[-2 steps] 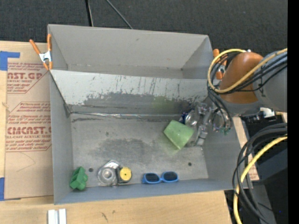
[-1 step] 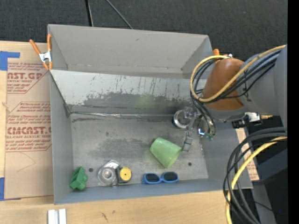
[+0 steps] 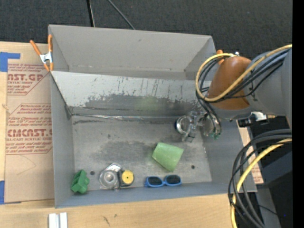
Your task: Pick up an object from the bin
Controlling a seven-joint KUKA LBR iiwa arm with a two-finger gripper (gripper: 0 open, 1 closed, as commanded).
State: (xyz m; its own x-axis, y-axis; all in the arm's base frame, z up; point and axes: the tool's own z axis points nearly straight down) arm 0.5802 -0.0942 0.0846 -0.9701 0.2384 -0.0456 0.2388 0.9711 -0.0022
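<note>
The bin (image 3: 137, 46) is dull grey, its floor scuffed with darker streaks. The cup (image 3: 167, 156) is pale green, the toy glasses (image 3: 163, 180) blue, the crumpled lump (image 3: 80, 182) bright green. One round piece (image 3: 110, 177) is silver, the disc (image 3: 127, 177) yellow. The claw (image 3: 190, 126) is silvery.

A green lump (image 3: 80, 182), blue sunglasses (image 3: 163, 180) and a green cup (image 3: 167, 156) (tipped over) lie apart.

A robotics lab, by the look of it; a bare grey metal bin (image 3: 128, 46) sits over dark carpet (image 3: 213, 8); a heavy industrial arm (image 3: 273, 80) leans in, looped with loose yellow and black cables (image 3: 201, 70).
</note>
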